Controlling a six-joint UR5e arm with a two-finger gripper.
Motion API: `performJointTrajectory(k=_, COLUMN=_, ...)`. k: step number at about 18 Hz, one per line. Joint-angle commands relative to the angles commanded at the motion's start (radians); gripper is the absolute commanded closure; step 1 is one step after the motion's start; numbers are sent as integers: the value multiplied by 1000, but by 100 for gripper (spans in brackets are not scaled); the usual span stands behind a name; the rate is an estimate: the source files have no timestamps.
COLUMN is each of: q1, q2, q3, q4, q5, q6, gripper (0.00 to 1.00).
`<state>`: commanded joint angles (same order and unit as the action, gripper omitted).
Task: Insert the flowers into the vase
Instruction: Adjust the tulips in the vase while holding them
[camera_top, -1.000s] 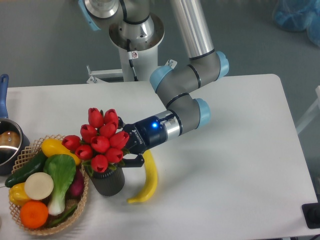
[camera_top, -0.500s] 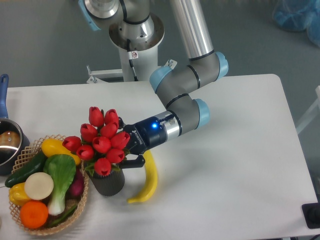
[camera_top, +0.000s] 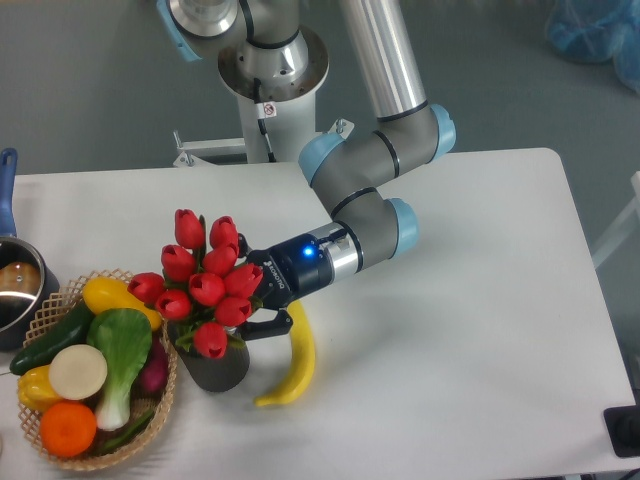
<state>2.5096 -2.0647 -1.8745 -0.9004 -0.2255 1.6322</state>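
Observation:
The flowers, a tight bunch of red tulips with green leaves, stand with their stems down in the mouth of the vase, a short dark ribbed cylinder on the table. My gripper reaches in from the right at the base of the bunch, just above the vase's rim. Its dark fingers sit beside the stems; the blooms hide the grip, so I cannot tell whether they are closed on the stems.
A yellow banana lies right of the vase. A wicker basket with vegetables and fruit touches the vase's left side. A metal pot with a blue handle stands at the left edge.
The bunch has shifted slightly; its blooms sit a little lower and more to the right over the vase. The arm has barely moved.

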Motion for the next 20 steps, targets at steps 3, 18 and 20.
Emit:
performJointTrajectory(k=3, q1=0, q2=0, q3=0, q4=0, q5=0, q6=0, gripper=34)
performJointTrajectory(k=18, q1=-2, q2=2, q3=0, q4=0, q5=0, q6=0, gripper=31)
performJointTrajectory(k=20, q1=-2, q2=2, q3=0, q4=0, q5=2, q6=0, gripper=31)
